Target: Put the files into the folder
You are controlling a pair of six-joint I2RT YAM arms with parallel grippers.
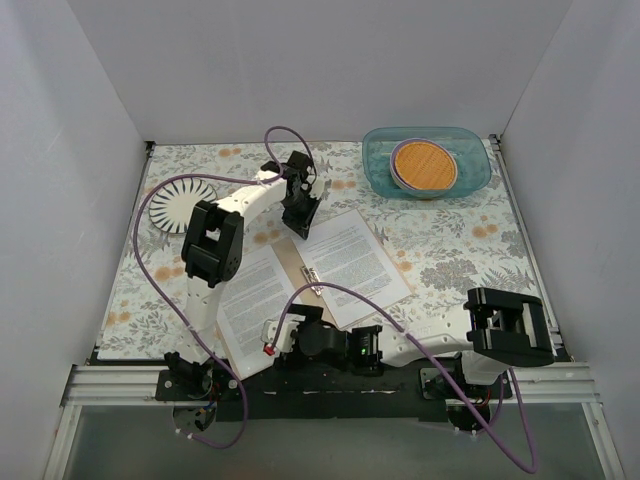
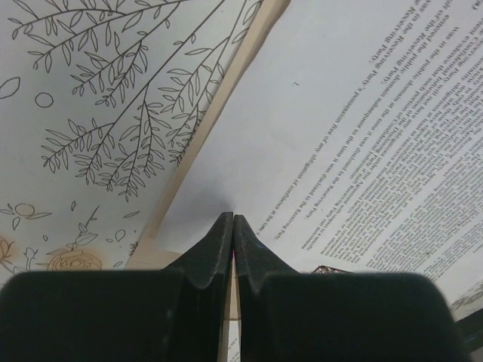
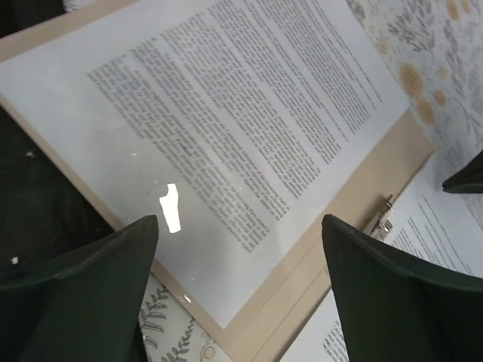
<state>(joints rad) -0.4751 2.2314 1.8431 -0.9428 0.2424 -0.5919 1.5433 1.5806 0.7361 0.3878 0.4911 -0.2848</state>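
Note:
The tan folder (image 1: 297,258) lies open on the table, its metal clip (image 1: 311,275) at the spine. One white printed sheet (image 1: 255,300) lies on its left cover and another (image 1: 352,255) on its right cover. My left gripper (image 1: 300,222) is shut, its tips (image 2: 233,217) down at the far corner of the right sheet (image 2: 355,128), beside the folder edge (image 2: 226,83). My right gripper (image 1: 275,338) is open and empty (image 3: 240,220), hovering over the left sheet (image 3: 226,128), which has a glossy glare. The clip (image 3: 383,215) shows there too.
A teal plastic tray (image 1: 475,160) holding an orange disc (image 1: 424,165) stands at the back right. A white striped plate (image 1: 180,207) lies at the back left, under the left arm's cable. White walls close in the floral tablecloth on three sides.

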